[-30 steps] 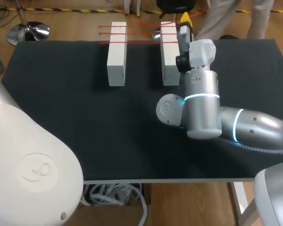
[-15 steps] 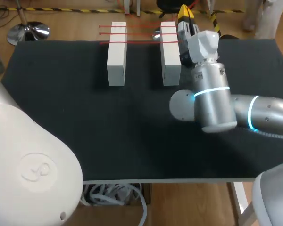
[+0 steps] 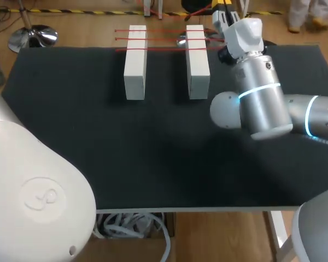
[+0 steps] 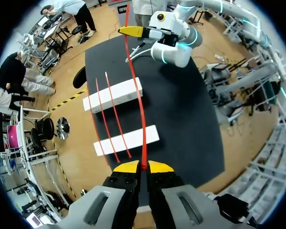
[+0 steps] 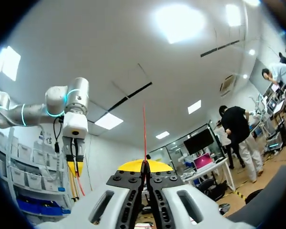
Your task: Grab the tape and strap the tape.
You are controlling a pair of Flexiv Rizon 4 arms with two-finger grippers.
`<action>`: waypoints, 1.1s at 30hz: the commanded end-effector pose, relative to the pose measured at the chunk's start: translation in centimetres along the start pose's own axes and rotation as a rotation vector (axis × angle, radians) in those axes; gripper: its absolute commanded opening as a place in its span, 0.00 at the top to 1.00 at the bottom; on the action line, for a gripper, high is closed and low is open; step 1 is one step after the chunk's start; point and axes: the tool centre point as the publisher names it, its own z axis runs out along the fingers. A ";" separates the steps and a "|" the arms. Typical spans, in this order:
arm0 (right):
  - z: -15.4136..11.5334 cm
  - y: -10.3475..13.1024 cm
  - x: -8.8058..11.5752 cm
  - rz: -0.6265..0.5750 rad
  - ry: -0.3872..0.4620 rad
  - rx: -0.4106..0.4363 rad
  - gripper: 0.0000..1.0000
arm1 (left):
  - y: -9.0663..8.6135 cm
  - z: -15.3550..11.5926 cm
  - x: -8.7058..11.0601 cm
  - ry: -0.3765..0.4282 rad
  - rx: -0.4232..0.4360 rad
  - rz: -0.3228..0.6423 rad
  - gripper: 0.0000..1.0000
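No readable text, labels or numbers visible.

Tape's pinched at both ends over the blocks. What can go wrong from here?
1. The red tape looks taut between both jaws, gripped only at the tips; more pull might slip it free.
2. Lowered askew, it may cross the three laid strands or nudge the white blocks.
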 end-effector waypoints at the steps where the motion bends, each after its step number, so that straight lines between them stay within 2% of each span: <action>1: -0.2 0.8 1.5 -0.095 -0.266 0.230 1.00 | -0.1 -0.1 0.0 0.004 -0.003 -0.001 1.00; 4: -0.1 0.5 1.5 -0.140 -0.322 0.279 1.00 | -0.1 -0.1 0.0 0.004 -0.003 -0.001 1.00; 9: -0.1 0.2 1.6 -0.195 -0.397 0.303 1.00 | -0.1 -0.1 0.0 0.004 -0.003 -0.001 1.00; 15: 0.4 -0.6 2.1 -0.143 -0.457 0.338 1.00 | -0.1 -0.1 0.0 0.004 -0.003 -0.001 1.00; 19: 0.5 -0.4 2.7 -0.046 -0.448 0.312 1.00 | -0.1 -0.1 0.0 0.004 -0.003 -0.001 1.00; 33: 0.5 -0.4 2.7 -0.046 -0.448 0.312 1.00 | -0.1 -0.1 0.0 0.004 -0.003 -0.001 1.00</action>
